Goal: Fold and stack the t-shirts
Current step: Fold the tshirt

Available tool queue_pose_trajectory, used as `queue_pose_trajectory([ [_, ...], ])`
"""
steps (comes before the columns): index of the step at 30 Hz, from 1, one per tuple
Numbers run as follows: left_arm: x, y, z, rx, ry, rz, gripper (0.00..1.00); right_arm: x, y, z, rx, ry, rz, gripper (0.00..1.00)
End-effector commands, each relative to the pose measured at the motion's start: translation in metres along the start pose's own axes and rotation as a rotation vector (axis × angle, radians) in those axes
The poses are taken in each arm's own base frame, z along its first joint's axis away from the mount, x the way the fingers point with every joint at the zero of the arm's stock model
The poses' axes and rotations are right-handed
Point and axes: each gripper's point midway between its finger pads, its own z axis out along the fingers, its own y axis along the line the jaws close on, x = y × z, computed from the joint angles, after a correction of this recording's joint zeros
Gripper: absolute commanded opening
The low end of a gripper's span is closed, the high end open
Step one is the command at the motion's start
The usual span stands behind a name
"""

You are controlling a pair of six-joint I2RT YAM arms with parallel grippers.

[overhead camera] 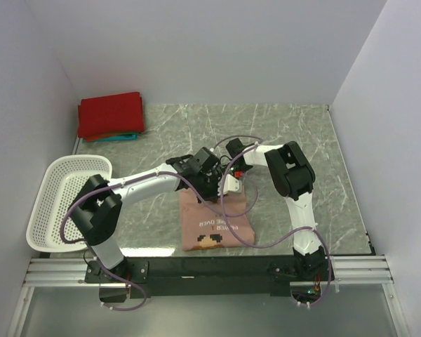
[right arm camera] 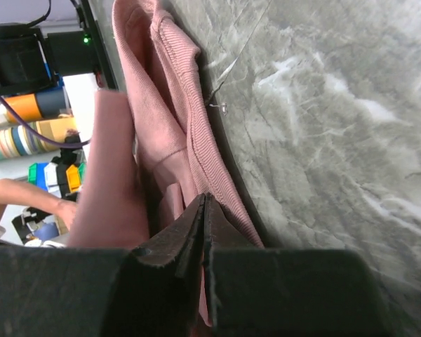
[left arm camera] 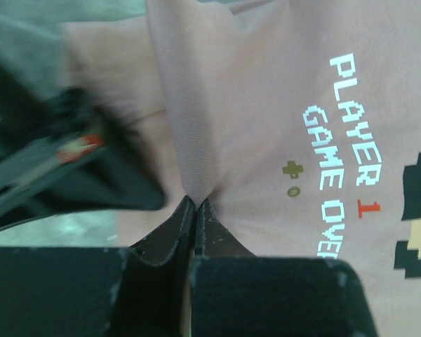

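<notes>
The dusty-pink t-shirt [overhead camera: 218, 223] lies as a folded rectangle on the marble table in front of the arms, its brown-and-white print [overhead camera: 210, 241] towards the near edge. Both grippers meet at its far end. My left gripper [overhead camera: 212, 188] is shut on a pinch of the pink cloth [left arm camera: 189, 140], beside the white "PLAYER 1 GAME OVER" lettering [left arm camera: 351, 154]. Just to its right, my right gripper [overhead camera: 232, 185] is shut on the shirt's ribbed edge [right arm camera: 196, 147], and the cloth hangs in layers along the table. A folded red t-shirt [overhead camera: 111, 114] lies at the back left on a teal one [overhead camera: 123, 137].
A white perforated basket [overhead camera: 62, 202] sits at the left edge of the table, next to the left arm. Grey walls close the back and both sides. The marble tabletop [overhead camera: 295, 133] stretches behind and to the right of the pink shirt.
</notes>
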Motion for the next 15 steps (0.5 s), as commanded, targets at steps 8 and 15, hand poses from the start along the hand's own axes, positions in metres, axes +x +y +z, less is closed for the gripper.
queue_pose_trajectory([
  [8,0.000,0.067,-0.008,-0.188,0.009,0.067,0.01,0.001,-0.011,0.001,0.033,-0.005,-0.034,0.06],
  [15,0.010,0.079,-0.001,-0.289,0.018,0.061,0.01,-0.017,-0.004,-0.010,0.066,-0.023,-0.093,0.06],
])
